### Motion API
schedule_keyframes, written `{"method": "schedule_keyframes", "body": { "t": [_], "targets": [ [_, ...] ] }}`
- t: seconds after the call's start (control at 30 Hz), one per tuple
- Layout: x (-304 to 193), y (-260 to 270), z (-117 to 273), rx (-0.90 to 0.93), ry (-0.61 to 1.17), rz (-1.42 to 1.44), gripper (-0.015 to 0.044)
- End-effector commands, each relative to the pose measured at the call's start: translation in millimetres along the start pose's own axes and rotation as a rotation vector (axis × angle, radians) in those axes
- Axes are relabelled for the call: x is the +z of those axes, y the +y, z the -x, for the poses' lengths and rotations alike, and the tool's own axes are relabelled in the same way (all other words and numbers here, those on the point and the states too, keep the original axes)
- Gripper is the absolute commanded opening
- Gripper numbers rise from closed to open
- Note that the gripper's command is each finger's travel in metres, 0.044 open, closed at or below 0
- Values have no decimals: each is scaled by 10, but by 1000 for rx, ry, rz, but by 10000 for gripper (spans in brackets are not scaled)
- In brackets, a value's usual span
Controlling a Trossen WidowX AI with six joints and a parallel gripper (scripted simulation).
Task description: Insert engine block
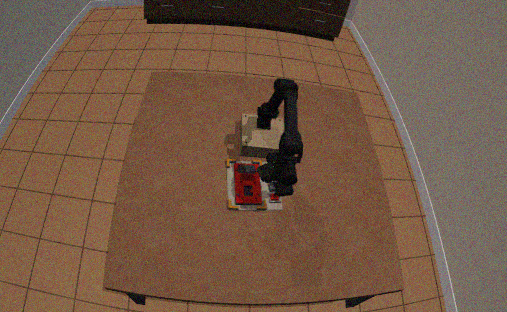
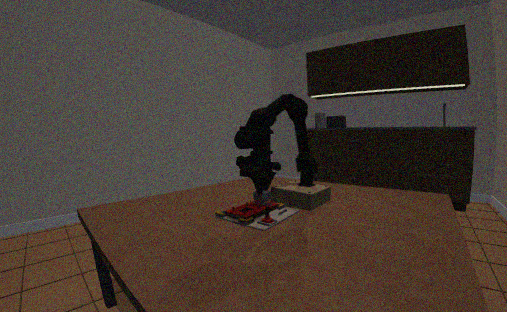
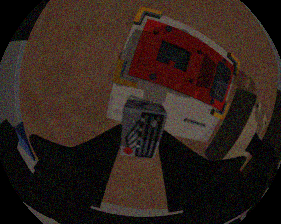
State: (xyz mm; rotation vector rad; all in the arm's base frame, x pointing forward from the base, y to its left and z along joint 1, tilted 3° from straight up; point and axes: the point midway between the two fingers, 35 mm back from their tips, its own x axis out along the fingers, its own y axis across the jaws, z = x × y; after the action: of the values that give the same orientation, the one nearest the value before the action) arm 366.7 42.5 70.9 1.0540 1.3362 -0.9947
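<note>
The red car body (image 1: 239,187) (image 2: 242,211) (image 3: 143,56) lies flat on the white board (image 1: 275,206) (image 2: 287,214) (image 3: 178,107), inside yellow-and-dark corner pieces. Its dark opening (image 1: 248,190) (image 3: 173,54) is empty. My gripper (image 2: 262,193) (image 3: 141,131) is shut on the grey engine block (image 2: 262,197) (image 3: 143,127) and points down. In the wrist view the block shows stripes and a red spot, and stands in front of the board beside the car body. The block is apart from the opening; its exact height and which side has the slot are unclear.
A small red part (image 1: 275,198) (image 2: 267,220) stands on the board's side strip, close to the gripper. The arm's pale box-shaped base (image 1: 261,143) (image 2: 303,199) is just behind the board. The arm arches over from it.
</note>
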Motion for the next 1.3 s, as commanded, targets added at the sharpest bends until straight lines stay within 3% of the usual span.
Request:
{"method": "schedule_keyframes", "body": {
  "t": [0.0, 1.27],
  "targets": [
    [93, -23, -40, -2, -5, -149, 0],
    [792, -304, -346, 1, -10, -1464, 0]
  ]
}}
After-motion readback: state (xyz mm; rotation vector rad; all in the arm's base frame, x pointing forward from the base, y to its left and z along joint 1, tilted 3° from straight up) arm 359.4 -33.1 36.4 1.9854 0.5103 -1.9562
